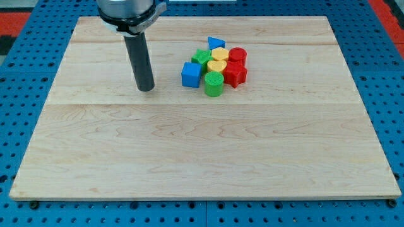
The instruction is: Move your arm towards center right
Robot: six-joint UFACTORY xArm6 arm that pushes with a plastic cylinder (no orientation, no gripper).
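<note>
My tip (146,89) rests on the wooden board (202,145) in the upper left-middle part, a short way to the left of a tight cluster of blocks. The nearest block is the blue cube (190,74). To its right stand a green cylinder (213,84) and a red star-like block (235,74). Behind them are a green star-like block (202,57), a yellow heart-like block (217,65), a yellow cylinder (220,54), a red cylinder (237,55) and a blue triangular block (216,43). The tip touches no block.
The board lies on a blue perforated table (385,94). The arm's grey-and-black head (129,12) hangs over the board's top edge at the upper left.
</note>
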